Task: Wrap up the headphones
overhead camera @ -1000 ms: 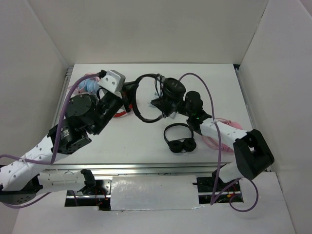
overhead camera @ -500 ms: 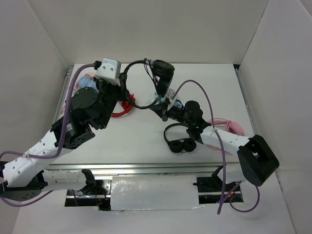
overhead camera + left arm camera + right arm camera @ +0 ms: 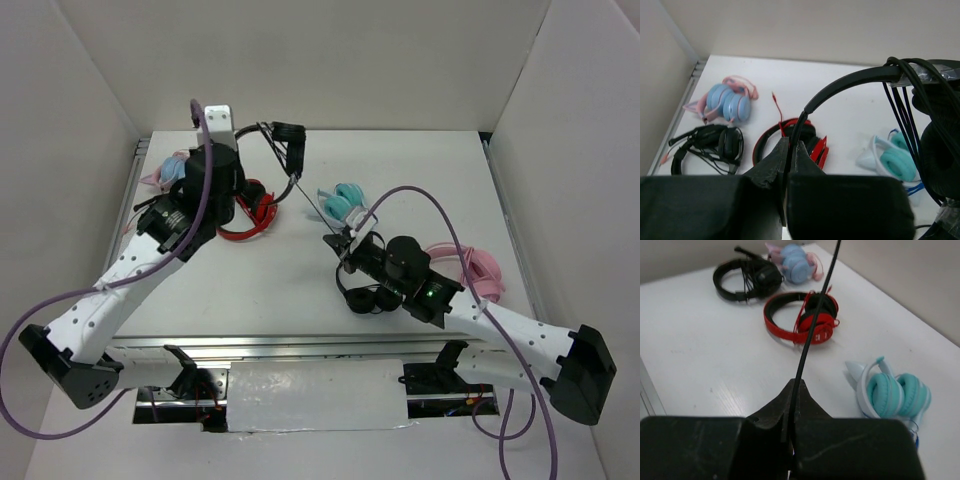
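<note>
Slim black headphones [image 3: 850,82], cable [image 3: 812,325] wound by one earcup, rise from the left pincer [image 3: 790,150] clamped on their headband; the right pincer [image 3: 792,390] pinches the taut cable. Red headphones [image 3: 800,317] lie beyond it.

table [image 3: 285,290]: white, matte | walls [image 3: 330,60]: plain white panels on three sides | light: even

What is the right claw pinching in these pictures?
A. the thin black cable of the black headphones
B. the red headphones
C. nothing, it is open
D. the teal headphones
A: in the right wrist view the right claw is shut on the thin black cable, which rises taut straight out of it.
</note>
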You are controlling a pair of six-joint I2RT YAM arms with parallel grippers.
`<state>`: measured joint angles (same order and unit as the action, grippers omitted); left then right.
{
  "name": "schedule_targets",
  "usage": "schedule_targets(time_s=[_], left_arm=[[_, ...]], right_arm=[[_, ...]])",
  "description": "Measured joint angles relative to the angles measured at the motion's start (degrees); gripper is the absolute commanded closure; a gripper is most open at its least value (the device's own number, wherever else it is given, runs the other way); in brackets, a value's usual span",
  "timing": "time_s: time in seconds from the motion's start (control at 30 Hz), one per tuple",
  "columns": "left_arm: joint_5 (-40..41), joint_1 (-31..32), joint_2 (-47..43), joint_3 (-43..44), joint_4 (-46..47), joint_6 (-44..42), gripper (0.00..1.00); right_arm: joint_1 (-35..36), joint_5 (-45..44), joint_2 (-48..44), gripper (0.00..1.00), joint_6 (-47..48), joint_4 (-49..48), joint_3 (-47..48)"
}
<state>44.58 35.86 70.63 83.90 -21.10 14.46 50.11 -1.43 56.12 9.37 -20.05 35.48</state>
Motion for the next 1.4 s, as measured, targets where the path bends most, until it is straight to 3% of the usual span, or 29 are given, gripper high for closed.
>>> schedule_targets(time_s=[0.37, 0.67, 0.8, 0.9, 1.03, 1.4], left_arm=[[-7.48, -2.19, 3.06, -16.55, 2.27, 3.58, 1.0], [-19.26, 1.81, -2.93, -35.5, 10.69, -1.29, 1.0], [-26.01, 4.92, -7.78, -42.51, 14.8, -4.2, 1.0], [-31.04, 5.66, -10.27, -44.54, 17.33, -6.08, 1.0], [-35.85, 6.38, -10.82, -45.44, 19.37, -8.26, 1.0], [-37.09, 9.25, -7.39, -46.6, 19.3, -8.26, 1.0]], right_arm=[[3.17, 2.16, 7.21, 1.0, 14.86, 25.92, 18.21], [0.15, 3.1, 16.09, 1.0, 32.54, 35.54, 23.39], [-1.73, 5.7, 18.67, 0.96, 36.68, 39.91, 25.14], [-2.12, 7.43, 19.8, 0.96, 38.6, 41.92, 25.51], [-3.19, 10.12, 21.42, 0.88, 39.69, 44.13, 26.69], [-5.88, 12.85, 22.05, 0.82, 38.93, 45.9, 26.93]])
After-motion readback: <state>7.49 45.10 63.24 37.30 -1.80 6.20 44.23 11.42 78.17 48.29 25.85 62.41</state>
